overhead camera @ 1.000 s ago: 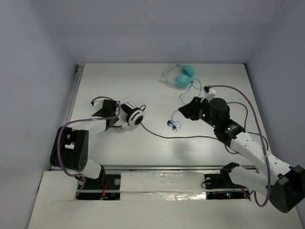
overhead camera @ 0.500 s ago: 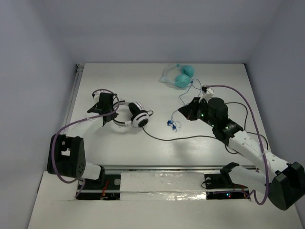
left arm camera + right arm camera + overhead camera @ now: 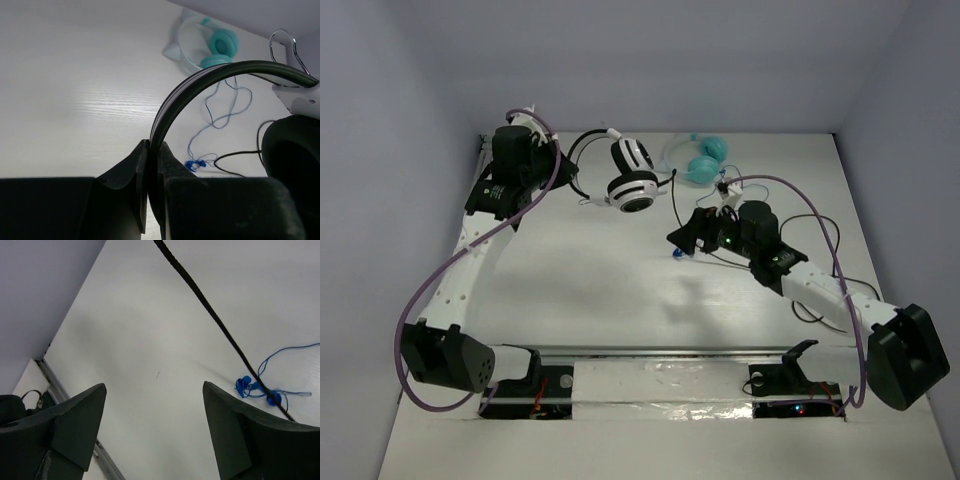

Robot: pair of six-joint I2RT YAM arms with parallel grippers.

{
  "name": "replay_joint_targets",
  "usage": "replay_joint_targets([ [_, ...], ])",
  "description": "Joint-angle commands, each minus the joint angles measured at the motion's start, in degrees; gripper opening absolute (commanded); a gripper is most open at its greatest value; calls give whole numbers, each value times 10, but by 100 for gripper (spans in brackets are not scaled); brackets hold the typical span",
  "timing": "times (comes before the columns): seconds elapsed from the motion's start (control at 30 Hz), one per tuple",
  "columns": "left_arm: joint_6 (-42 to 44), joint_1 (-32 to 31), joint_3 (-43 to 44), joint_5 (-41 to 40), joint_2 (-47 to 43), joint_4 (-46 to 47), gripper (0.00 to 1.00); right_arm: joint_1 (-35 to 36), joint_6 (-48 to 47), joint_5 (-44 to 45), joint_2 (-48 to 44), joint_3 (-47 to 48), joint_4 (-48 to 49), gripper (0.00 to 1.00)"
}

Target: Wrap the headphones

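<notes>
At the far-left corner of the bench (image 3: 570, 290), I see my left claw (image 3: 154, 150) clamped on the black headband (image 3: 210, 80) of the large white-and-black over-ear headphones (image 3: 631, 182) (earcups near the small teal pair (image 3: 705, 160)). Right claw (image 3: 682, 238) stands wide apart, holding nothing; the thin black cable (image 3: 210, 315) passes before it.

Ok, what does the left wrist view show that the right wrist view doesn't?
Only the left wrist: the left claw shut on the headphones' black headband, one black ear pad, and the teal headphones. Only the right wrist: the right claw open, nothing between its fingers. Both: the thin black cable and the blue cord's tangle on the white table.
</notes>
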Motion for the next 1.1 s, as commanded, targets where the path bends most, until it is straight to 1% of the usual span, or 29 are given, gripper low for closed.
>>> replay_joint_targets([
  [0.0,-12,3,45,86,-10,-3,0,8,-44,10,5,29,52,85],
  [0.1,-20,9,64,112,-16,-5,0,8,-61,73,17,27,43,85],
  [0.17,-20,9,77,118,-22,-7,0,8,-68,117,19,21,39,83],
  [0.27,-20,9,92,132,-27,-10,0,8,-61,133,11,6,42,81],
  [0.37,-21,15,103,150,-24,-12,0,8,-54,112,18,-9,73,80],
  [0.4,-20,15,108,159,-24,-15,0,8,-54,101,33,-7,70,79],
  [0.5,-19,31,125,172,-21,-18,0,8,-44,76,43,-20,93,75],
  [0.53,-20,31,131,176,-21,-19,0,8,-44,69,42,-25,99,72],
  [0.57,-20,31,137,176,-20,-20,0,8,-43,63,42,-29,101,71],
  [0.6,-20,36,148,176,-19,-20,0,8,-40,66,42,-37,111,71],
  [0.67,-27,36,157,184,-20,-12,0,8,-38,71,47,-42,118,66],
  [0.73,-33,41,163,190,-19,-3,0,8,-33,79,51,-47,125,64],
  [0.83,-46,47,161,203,-24,21,0,8,-22,68,54,-68,151,64],
  [0.9,-57,54,149,214,-28,46,0,8,-17,78,56,-76,153,64],
  [0.97,-64,59,142,221,-24,55,0,8,-13,102,55,-83,150,66],
  [1.03,-75,64,143,234,-19,66,0,8,-13,109,52,-86,142,69],
  [1.07,-78,64,143,238,-16,69,0,8,-11,113,51,-92,146,69],
])
